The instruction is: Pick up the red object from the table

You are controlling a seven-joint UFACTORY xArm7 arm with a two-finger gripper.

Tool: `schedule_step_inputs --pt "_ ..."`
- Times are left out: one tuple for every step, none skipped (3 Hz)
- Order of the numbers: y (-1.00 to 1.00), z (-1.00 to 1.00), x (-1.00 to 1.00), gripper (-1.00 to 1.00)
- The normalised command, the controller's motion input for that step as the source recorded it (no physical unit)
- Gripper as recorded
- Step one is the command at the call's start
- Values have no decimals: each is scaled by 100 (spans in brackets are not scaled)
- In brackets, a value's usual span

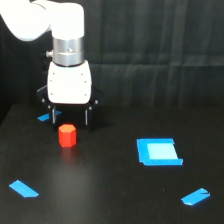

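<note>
The red object (67,135) is a small red-orange stubby block standing on the black table (105,190), left of centre in the exterior view. My gripper (70,118) hangs from the white arm just above and behind the block. Its two dark fingers (53,116) point down, spread wider than the block, with nothing between them. The fingertips end about level with the block's top, and the block sits slightly in front of the gap.
A blue square patch (158,151) lies at the exterior view's right of centre. Blue tape strips lie at the lower left (23,188), lower right (195,196), and behind the gripper (44,118). A black curtain (155,30) forms the backdrop.
</note>
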Motion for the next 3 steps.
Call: schedule_step_inputs --pt "-64 -2 29 100" --pt "-65 16 28 100" --pt "-55 6 18 99"
